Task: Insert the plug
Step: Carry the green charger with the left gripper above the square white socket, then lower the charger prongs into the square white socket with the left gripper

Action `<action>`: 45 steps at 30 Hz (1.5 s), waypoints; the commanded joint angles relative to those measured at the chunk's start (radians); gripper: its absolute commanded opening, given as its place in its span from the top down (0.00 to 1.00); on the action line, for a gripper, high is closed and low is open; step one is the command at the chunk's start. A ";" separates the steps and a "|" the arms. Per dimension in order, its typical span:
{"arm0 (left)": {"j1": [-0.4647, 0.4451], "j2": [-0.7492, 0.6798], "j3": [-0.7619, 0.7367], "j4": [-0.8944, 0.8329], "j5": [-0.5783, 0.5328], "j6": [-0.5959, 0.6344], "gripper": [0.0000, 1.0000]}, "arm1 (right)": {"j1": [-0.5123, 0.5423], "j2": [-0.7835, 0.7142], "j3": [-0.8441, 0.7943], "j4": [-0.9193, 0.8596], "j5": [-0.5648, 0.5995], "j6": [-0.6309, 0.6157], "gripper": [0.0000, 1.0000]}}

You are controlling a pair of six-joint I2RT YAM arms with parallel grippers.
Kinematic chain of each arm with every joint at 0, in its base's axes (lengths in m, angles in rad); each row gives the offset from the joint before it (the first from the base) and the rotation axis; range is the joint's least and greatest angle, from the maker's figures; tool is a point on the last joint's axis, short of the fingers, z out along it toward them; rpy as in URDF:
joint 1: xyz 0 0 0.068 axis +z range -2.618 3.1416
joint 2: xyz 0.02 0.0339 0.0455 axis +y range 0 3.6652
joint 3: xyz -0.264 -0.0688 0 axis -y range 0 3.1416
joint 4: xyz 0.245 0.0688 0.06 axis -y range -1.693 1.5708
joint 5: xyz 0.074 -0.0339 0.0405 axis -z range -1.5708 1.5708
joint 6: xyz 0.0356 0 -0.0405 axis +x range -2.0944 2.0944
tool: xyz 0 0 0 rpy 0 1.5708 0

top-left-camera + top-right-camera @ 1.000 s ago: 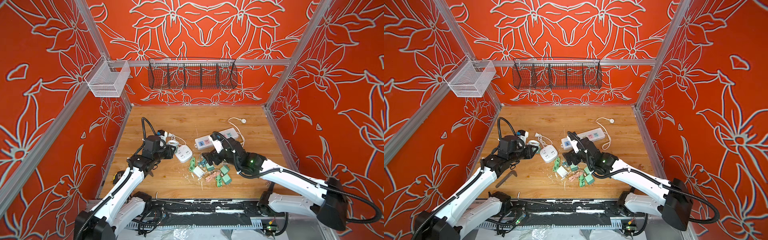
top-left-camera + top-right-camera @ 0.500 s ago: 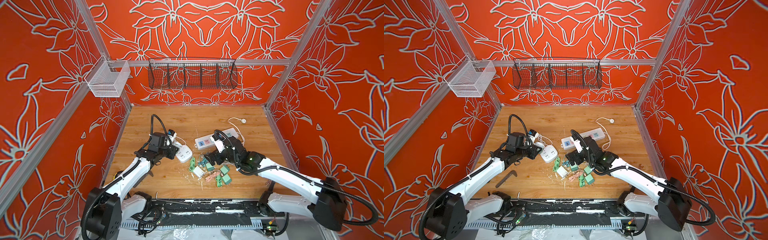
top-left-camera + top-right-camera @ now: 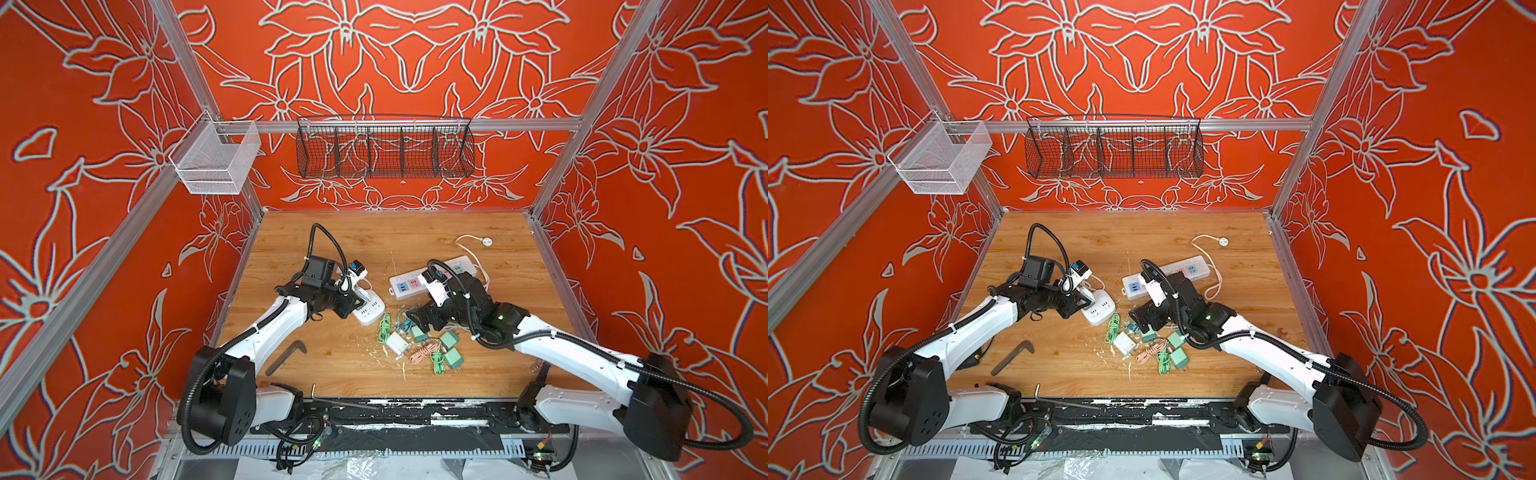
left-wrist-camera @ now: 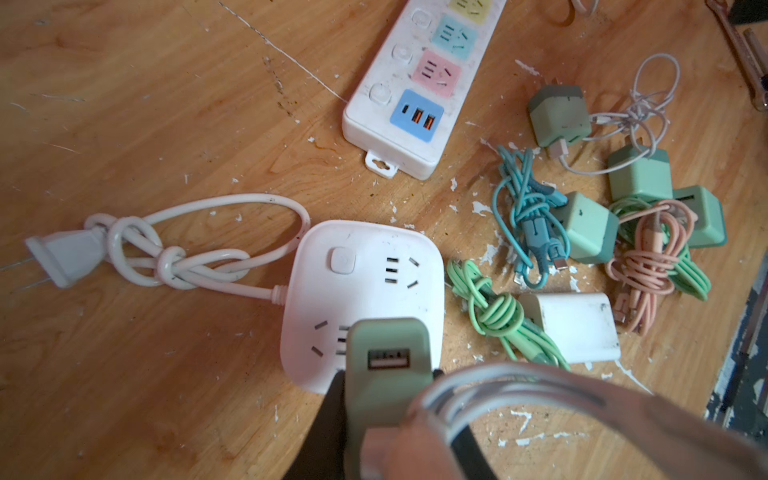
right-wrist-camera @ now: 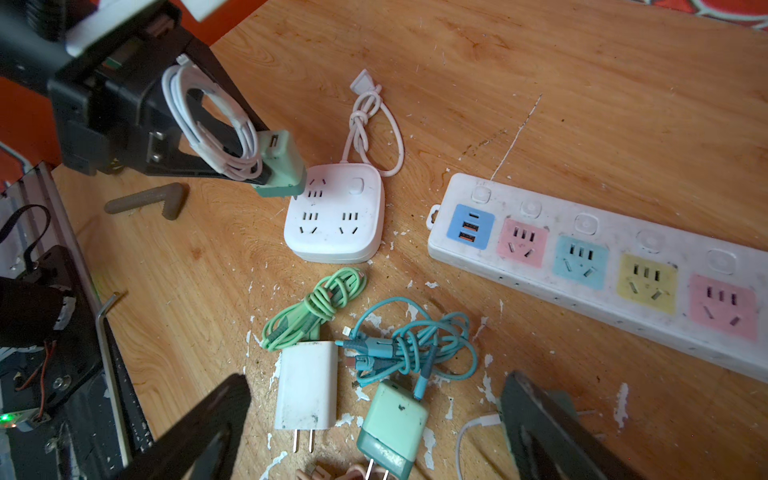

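My left gripper is shut on a grey-green USB charger plug that has a coiled white cable looped beside it. The plug hangs tilted over a corner socket of the white square power strip, its base still above the strip's top face. Its prongs are hidden. In both top views this gripper sits at the strip's left edge. My right gripper stands open above a mint charger, with nothing between its fingers.
A long white power strip with coloured sockets lies behind the right gripper. Loose chargers and bundled cables litter the board's middle, including a white charger. A brown L-shaped tool lies front left. Wire baskets hang on the back and left walls.
My left arm has carried the plug rightward, from left of the square power strip to over its corner. The right arm has barely moved.
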 commanded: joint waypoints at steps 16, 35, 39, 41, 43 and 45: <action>0.098 0.147 0.019 0.075 0.147 0.110 1.00 | -0.004 0.004 -0.026 0.024 -0.071 -0.032 0.03; 0.142 0.207 0.017 0.110 0.148 0.128 1.00 | -0.003 -0.033 -0.063 0.051 -0.069 -0.033 0.03; 0.142 0.205 0.019 0.094 0.134 0.143 1.00 | -0.003 -0.040 -0.069 0.056 -0.069 -0.034 0.03; 0.140 0.205 0.018 0.087 0.133 0.155 1.00 | -0.003 -0.041 -0.069 0.060 -0.069 -0.034 0.03; 0.137 0.203 0.013 0.080 0.125 0.166 1.00 | -0.004 -0.041 -0.069 0.060 -0.074 -0.033 0.03; 0.127 0.199 0.003 0.079 0.109 0.177 1.00 | -0.004 -0.043 -0.072 0.066 -0.074 -0.029 0.03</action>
